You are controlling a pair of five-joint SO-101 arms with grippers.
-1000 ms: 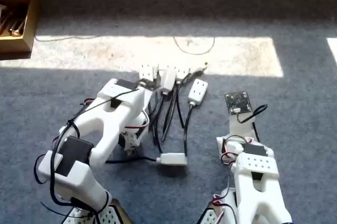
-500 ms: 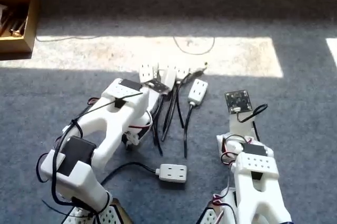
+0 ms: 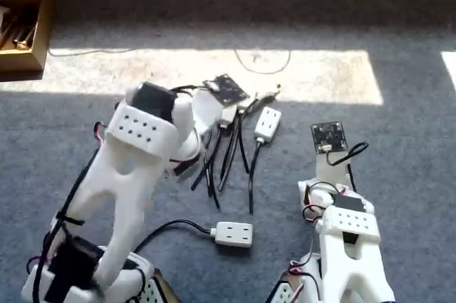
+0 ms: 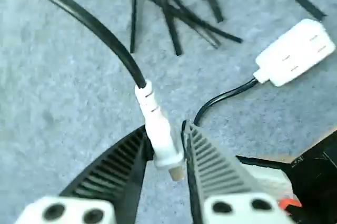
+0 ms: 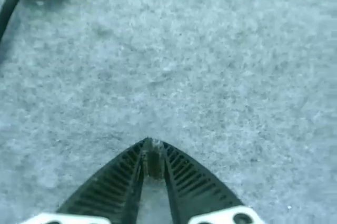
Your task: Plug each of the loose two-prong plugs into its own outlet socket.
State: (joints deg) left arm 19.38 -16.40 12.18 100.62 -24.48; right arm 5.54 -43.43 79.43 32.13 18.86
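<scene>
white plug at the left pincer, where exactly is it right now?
In the left wrist view the white plug sits clamped in the left pincer over the grey carpet, its black cord trailing away; a white outlet block lies nearby.

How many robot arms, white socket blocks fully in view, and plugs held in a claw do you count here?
Robot arms: 2
White socket blocks: 2 fully in view; more sit partly hidden
Plug held in the left claw: 1
Total: 5
</scene>
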